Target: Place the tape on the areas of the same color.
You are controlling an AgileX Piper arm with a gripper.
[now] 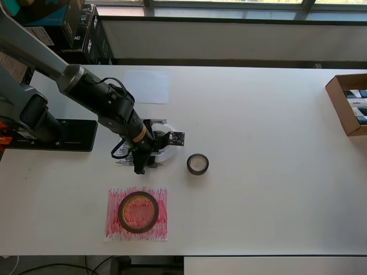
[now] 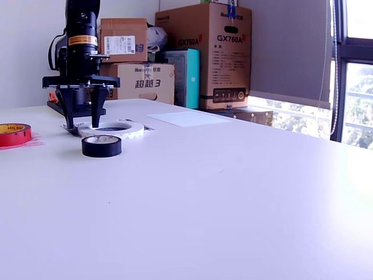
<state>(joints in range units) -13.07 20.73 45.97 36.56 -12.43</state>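
Three tape rolls: red [image 1: 138, 211], white [image 2: 111, 129], black [image 1: 198, 164].

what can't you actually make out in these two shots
- Black-streaked paper: overhead view, mostly covered by the white tape roll and the gripper.
- Whether the fingers touch the white roll: neither view settles it.
- Cardboard box: cut off by the overhead view's right edge.

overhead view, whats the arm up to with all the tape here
The gripper stands open over the white tape ring, which lies on the black-streaked paper. The red tape roll already sits on the red-streaked paper. The small black roll lies on bare table, and the white paper holds nothing.
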